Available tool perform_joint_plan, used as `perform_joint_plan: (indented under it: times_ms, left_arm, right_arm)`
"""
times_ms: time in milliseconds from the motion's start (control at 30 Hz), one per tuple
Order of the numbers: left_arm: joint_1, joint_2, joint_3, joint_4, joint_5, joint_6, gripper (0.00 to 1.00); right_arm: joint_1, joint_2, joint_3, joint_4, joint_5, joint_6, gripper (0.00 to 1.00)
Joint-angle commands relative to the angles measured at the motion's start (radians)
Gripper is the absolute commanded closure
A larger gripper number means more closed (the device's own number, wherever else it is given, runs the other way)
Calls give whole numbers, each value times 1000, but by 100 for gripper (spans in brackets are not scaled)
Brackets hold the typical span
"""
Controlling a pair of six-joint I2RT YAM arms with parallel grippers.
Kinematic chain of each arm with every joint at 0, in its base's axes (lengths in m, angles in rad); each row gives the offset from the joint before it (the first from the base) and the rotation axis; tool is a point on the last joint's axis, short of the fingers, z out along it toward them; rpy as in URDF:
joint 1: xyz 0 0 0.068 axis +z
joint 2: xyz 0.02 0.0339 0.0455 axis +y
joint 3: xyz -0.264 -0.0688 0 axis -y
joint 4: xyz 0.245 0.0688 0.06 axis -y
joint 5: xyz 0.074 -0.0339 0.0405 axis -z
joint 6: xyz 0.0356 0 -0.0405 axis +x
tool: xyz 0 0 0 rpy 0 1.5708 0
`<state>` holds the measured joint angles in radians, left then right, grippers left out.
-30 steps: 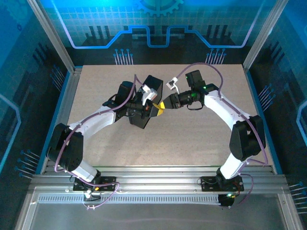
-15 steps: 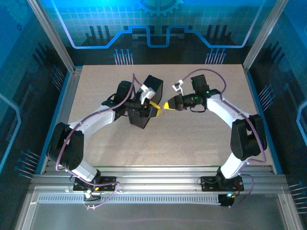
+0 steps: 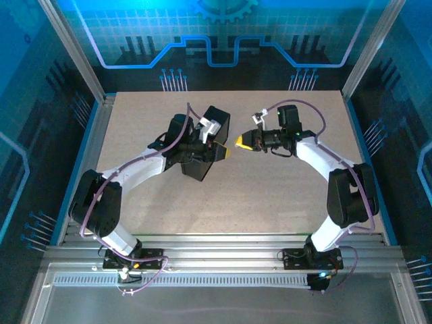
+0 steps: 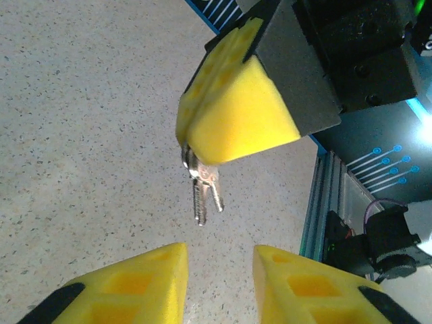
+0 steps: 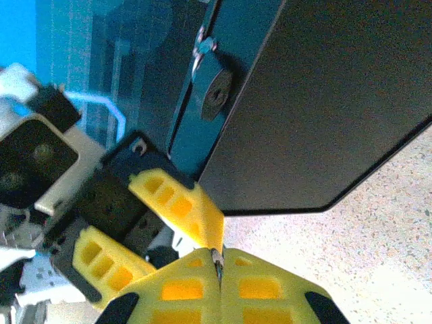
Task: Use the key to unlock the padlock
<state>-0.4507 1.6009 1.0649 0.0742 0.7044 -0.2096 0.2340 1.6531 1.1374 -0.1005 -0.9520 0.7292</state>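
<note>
Key (image 4: pixel 200 194) hangs pinched in right end effector (image 5: pixel 217 264); left end effector (image 4: pixel 219 264) parted.

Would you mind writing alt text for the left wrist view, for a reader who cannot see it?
The right gripper, its yellow foam pads shut on the key, holds it hanging tip-down above the speckled table, a second key beside it. At the bottom edge, the left gripper's two yellow fingers stand open, apart, just below.
</note>
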Motion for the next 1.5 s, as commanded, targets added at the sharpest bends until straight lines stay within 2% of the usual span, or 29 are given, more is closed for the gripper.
perform_joint_plan:
  times_ms: [0,133,300,467,700,933,1467]
  left_arm:
    - [-23,20,20,-11,-83,-79,72]
    - [-42,35,46,-20,-91,-144,74]
    - [-58,23,77,-62,-114,-165,70]
    - [-75,15,134,-162,-177,-189,65]
    - [-91,3,221,-241,-216,-262,64]
    - [-120,35,232,-140,-216,-434,62]
    - [-123,103,242,-61,-282,-532,63]
  right_arm:
    - [-13,-34,-30,84,79,159,96]
    - [-12,-48,-68,146,156,281,96]
    - [-15,-64,-76,146,207,312,97]
    - [-20,-100,-111,212,252,418,97]
    - [-14,-172,-154,265,349,562,97]
    - [-3,-209,-180,331,427,721,97]
    - [32,-185,-200,434,419,828,96]
